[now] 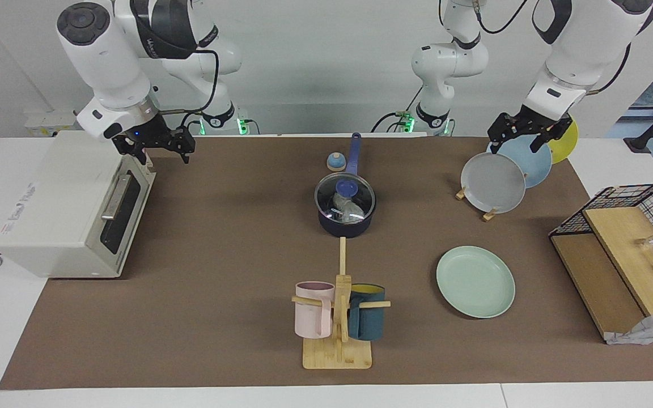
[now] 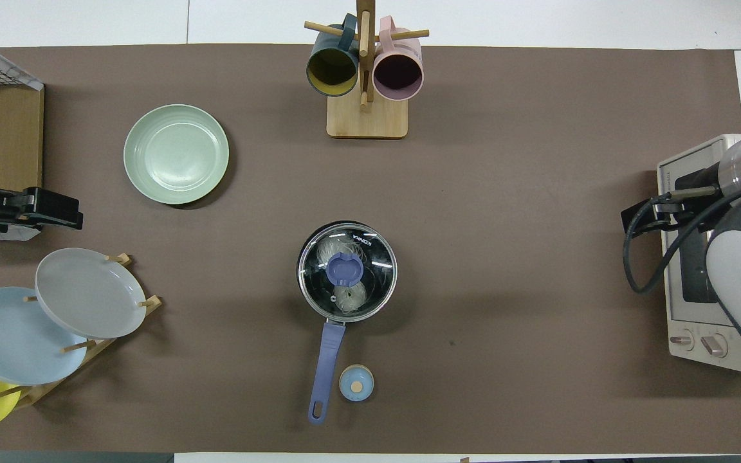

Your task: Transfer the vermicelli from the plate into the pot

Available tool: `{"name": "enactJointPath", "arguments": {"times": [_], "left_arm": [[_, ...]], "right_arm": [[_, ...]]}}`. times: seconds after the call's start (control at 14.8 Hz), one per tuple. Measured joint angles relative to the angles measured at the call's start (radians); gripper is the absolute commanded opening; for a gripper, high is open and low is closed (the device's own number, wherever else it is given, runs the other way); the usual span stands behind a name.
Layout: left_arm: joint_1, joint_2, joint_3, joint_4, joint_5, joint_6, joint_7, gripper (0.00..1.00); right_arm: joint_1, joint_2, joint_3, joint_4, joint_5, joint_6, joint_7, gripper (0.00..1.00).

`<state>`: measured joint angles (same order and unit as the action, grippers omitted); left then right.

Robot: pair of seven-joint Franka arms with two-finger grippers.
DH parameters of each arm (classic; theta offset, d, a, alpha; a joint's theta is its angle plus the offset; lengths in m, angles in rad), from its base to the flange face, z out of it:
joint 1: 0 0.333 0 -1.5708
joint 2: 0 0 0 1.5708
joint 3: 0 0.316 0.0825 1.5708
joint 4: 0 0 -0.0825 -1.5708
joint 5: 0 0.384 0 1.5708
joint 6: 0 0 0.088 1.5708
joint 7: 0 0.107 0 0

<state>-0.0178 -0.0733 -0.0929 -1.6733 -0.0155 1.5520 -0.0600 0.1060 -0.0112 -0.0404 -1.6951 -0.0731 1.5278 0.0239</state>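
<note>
In the pot [image 1: 345, 218], mid-worktop, the vermicelli [image 1: 344, 207] is sitting under a glass lid [image 2: 347, 270]; the plate [image 1: 475, 281] is lying bare. Left tool [image 1: 522, 134] is hanging over the rack [image 1: 474, 203], right tool [image 1: 156, 147] over the toaster [image 1: 71, 207] — both open and empty.

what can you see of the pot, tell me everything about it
The pot is a small, deep, dark navy saucepan standing upright near the middle of the brown mat. A glass lid with a metal rim and a blue knob covers it; through the glass show the pale vermicelli bundles inside. Its long blue handle, with a hanging hole at the end, points toward the robots. No gripper touches it.
</note>
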Motion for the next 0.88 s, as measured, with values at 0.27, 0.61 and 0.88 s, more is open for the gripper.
{"name": "enactJointPath", "arguments": {"times": [0.27, 0.61, 0.88], "left_arm": [[0.0, 0.0, 0.001, 0.0, 0.0, 0.0, 0.0, 1.0], [0.0, 0.0, 0.001, 0.0, 0.0, 0.0, 0.0, 1.0], [0.0, 0.0, 0.001, 0.0, 0.0, 0.0, 0.0, 1.0]], "right_arm": [[-0.011, 0.026, 0.007, 0.057, 0.009, -0.047, -0.019, 1.0], [-0.05, -0.026, 0.015, -0.005, 0.016, -0.05, -0.034, 1.0], [-0.086, -0.027, 0.061, -0.008, 0.017, -0.047, -0.037, 1.0]]}}
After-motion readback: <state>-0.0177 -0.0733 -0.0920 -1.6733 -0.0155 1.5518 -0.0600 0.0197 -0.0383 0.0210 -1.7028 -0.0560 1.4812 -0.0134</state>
